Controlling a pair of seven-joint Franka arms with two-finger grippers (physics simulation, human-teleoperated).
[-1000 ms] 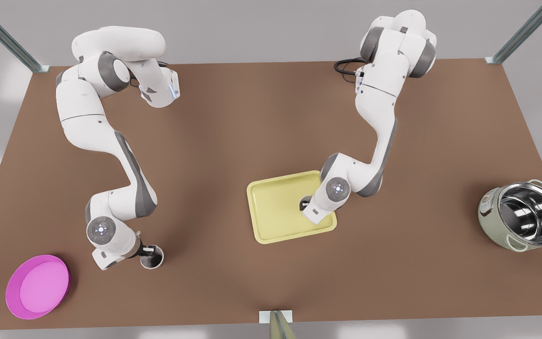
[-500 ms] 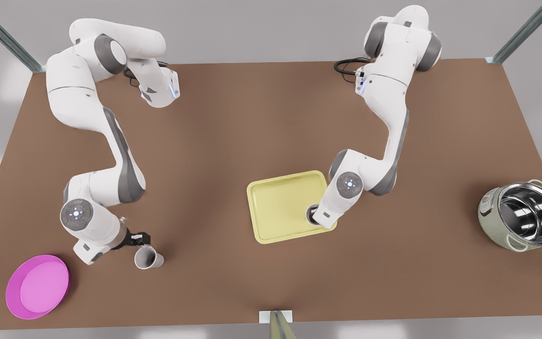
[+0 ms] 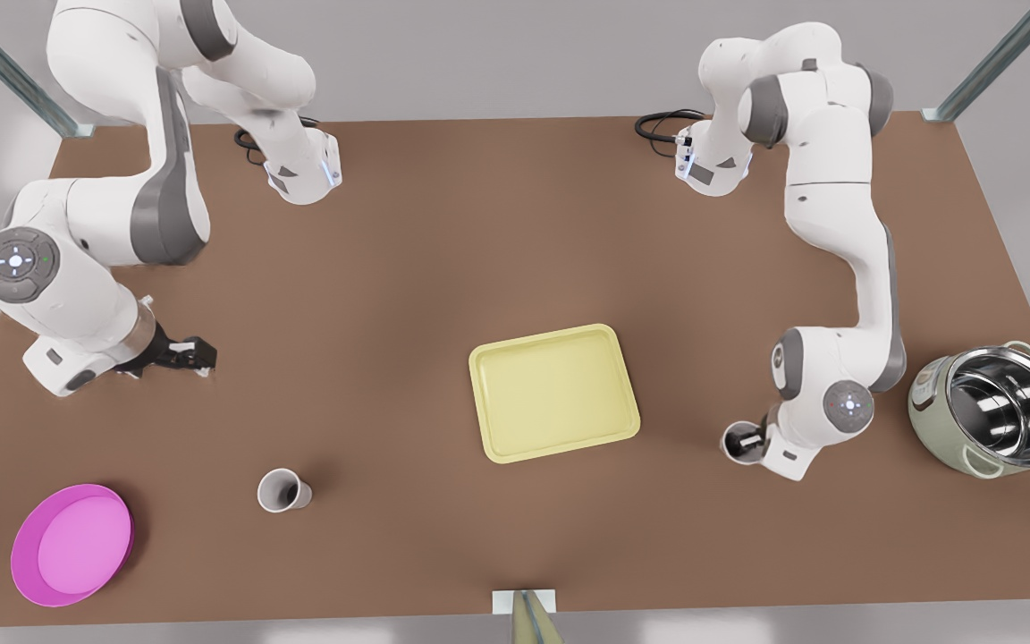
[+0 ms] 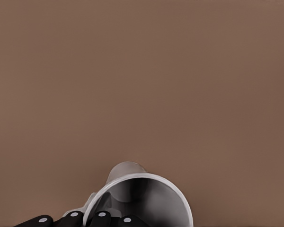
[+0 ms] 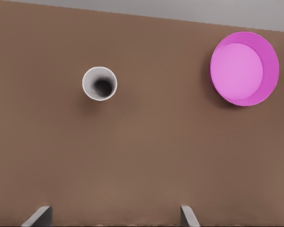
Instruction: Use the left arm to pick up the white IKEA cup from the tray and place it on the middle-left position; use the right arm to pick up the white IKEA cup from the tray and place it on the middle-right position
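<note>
The pale yellow tray (image 3: 553, 391) lies empty at the table's middle. One white cup (image 3: 283, 490) (image 5: 100, 83) stands upright on bare tabletop toward the front view's left. My right gripper (image 3: 189, 355) (image 5: 113, 215) hangs open well above and behind it, apart from it. The second white cup (image 3: 737, 443) (image 4: 146, 201) is at the front view's right of the tray, over bare table. My left gripper (image 3: 752, 440) (image 4: 85, 220) is shut on its rim, one finger inside. I cannot tell whether this cup touches the table.
A round magenta bowl (image 3: 72, 544) (image 5: 244, 68) sits at the front-left corner, close to the free cup. A steel pot (image 3: 996, 411) stands near the front view's right edge, beside my left arm's elbow.
My right gripper let go of its cup, then rose and drew back toward the front view's left. My left gripper lifted the other cup off the tray and carried it to the front view's right.
</note>
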